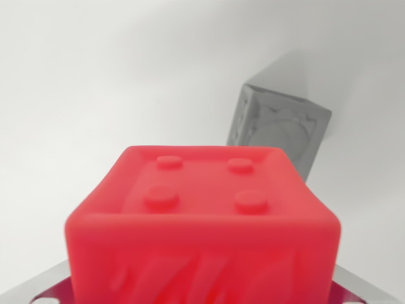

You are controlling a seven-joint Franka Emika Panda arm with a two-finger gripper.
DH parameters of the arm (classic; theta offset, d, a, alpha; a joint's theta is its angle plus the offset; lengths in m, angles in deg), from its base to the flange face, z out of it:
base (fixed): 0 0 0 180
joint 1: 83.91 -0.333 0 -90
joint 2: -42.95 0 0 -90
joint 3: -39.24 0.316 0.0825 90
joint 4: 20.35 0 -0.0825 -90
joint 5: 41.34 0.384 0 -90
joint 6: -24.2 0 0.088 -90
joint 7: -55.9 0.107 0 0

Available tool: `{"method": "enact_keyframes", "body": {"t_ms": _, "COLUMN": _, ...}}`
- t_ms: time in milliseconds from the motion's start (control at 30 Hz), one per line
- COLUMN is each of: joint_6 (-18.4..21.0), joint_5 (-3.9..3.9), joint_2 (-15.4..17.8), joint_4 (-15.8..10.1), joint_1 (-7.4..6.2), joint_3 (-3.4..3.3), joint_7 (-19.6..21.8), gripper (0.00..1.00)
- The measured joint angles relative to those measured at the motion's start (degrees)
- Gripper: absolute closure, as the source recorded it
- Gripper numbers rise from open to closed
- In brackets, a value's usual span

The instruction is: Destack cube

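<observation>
The red cube (202, 221) fills the lower middle of the wrist view, very close to the camera and somewhat blurred. Its top face shows a raised rim and four round studs. Taking the red cube as the landmark, the grey cube (278, 130) stands behind it and toward the wrist view's right, clearly apart from it, on the pale bench (88, 82). The grey cube is turned corner-on to the camera, with embossed relief on its faces, and throws a soft shadow up and to the right.

Metal parts of the gripper (202, 297) show as thin silver edges at the lower left and lower right of the red cube. The red cube sits between them, centred under the camera, which suggests it lies between the jaws. The fingertips themselves are out of sight, but the jaws are closed on the cube.

The relation that matters is this: the red cube is held between the jaws, on their centre line, with its flat side faces toward the metal on either side. No cube is visible beneath it. By my judgement the stack is already parted, and what remains is to set the red cube on open bench, clear of the grey cube.
</observation>
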Motion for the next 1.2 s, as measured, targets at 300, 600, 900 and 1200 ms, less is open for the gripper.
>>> {"method": "enact_keyframes", "body": {"t_ms": 300, "joint_6": -0.1, "joint_5": -0.24, "joint_2": 0.0, "joint_4": -0.05, "joint_1": -0.61, "joint_3": 0.54, "joint_7": -2.08, "gripper": 1.0}}
{"method": "enact_keyframes", "body": {"t_ms": 600, "joint_6": -0.23, "joint_5": -0.55, "joint_2": -0.11, "joint_4": -0.05, "joint_1": -1.17, "joint_3": 1.2, "joint_7": -4.27, "gripper": 1.0}}
{"method": "enact_keyframes", "body": {"t_ms": 900, "joint_6": -0.38, "joint_5": -0.83, "joint_2": -0.25, "joint_4": -0.05, "joint_1": -1.67, "joint_3": 1.92, "joint_7": -6.43, "gripper": 1.0}}
{"method": "enact_keyframes", "body": {"t_ms": 1200, "joint_6": -0.49, "joint_5": -1.08, "joint_2": -0.4, "joint_4": 0.03, "joint_1": -2.15, "joint_3": 2.64, "joint_7": -8.52, "gripper": 1.0}}
